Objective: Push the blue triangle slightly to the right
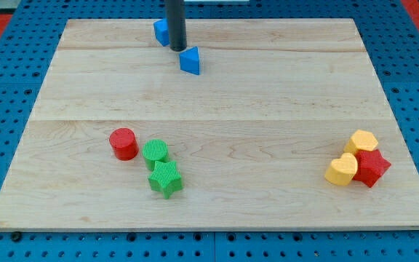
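The blue triangle (190, 60) lies near the view's top, a little left of centre, on the wooden board (268, 94). My tip (177, 48) stands just to its upper left, close to or touching it. A second blue block (161, 31) sits behind the rod at the top edge, partly hidden; its shape is unclear.
A red cylinder (124, 143), a green cylinder (156, 153) and a green star (166, 179) cluster at the lower left. Two yellow blocks (362, 142) (342, 169) and a red star (372, 167) cluster at the lower right. A blue pegboard (6, 102) surrounds the board.
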Motion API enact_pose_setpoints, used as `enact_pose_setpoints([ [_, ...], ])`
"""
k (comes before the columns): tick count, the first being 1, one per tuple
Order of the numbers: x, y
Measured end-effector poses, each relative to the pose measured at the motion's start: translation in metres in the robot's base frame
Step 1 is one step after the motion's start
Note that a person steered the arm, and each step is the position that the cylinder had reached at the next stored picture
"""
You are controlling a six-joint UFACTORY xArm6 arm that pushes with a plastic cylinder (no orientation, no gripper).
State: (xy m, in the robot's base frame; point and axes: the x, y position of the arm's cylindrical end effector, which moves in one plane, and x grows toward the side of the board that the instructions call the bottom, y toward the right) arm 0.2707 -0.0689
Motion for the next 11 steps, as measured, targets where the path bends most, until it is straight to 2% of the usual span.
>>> enact_pose_setpoints([
  [3, -0.003, -0.024],
  [4, 0.002, -0.016],
  [8, 0.051, 0.035],
  [11, 0.037, 0.101],
])
